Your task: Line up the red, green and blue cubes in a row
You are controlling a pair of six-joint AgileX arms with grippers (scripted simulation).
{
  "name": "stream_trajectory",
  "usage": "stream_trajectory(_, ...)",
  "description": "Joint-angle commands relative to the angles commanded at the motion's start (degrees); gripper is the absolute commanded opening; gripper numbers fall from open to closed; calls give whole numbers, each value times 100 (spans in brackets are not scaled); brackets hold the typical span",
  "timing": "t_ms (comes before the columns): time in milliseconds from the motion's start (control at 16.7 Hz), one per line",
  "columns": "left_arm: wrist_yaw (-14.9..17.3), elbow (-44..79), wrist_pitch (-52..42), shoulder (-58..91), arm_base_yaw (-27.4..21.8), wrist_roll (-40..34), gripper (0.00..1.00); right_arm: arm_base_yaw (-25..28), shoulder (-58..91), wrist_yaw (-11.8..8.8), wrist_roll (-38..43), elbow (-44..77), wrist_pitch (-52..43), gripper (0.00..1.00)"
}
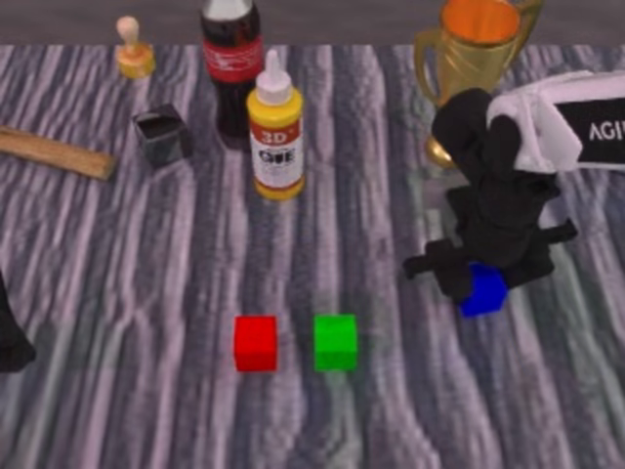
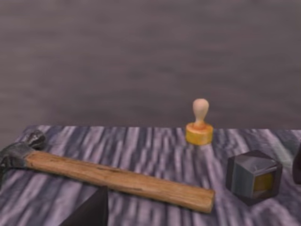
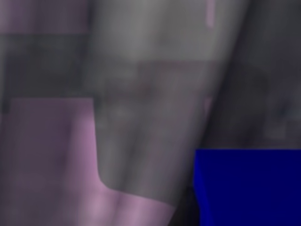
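Note:
The red cube (image 1: 256,343) and the green cube (image 1: 335,342) sit side by side near the front middle of the table, a small gap between them. The blue cube (image 1: 484,292) lies further right and a little further back, out of their line. My right gripper (image 1: 480,266) hangs directly over it and hides its top part. In the right wrist view the blue cube (image 3: 248,187) fills one corner, very close to the camera. My left gripper (image 1: 12,342) is parked at the table's left edge; one dark finger (image 2: 90,212) shows, well off to the side.
Along the back stand a yellow glue bottle (image 1: 275,127), a cola bottle (image 1: 231,63), a glossy black box (image 1: 162,135), a small yellow-based wooden stamp (image 1: 135,51) and a gold trophy (image 1: 474,54). A wooden-handled hammer (image 1: 54,152) lies at the back left.

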Motion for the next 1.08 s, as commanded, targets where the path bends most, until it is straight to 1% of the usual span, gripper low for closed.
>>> stream_trajectory(480, 0, 0, 0, 0, 0, 0, 100, -9, -87, 14, -5, 39, -50, 0)
stream_trajectory(600, 0, 0, 0, 0, 0, 0, 100, 3, -169, 14, -5, 195, -268, 0)
stream_trajectory(900, 0, 0, 0, 0, 0, 0, 100, 34, -585, 10, -13, 757, -1308, 0)
stream_trajectory(1080, 0, 0, 0, 0, 0, 0, 100, 37, -663, 9, -19, 828, -1416, 0)
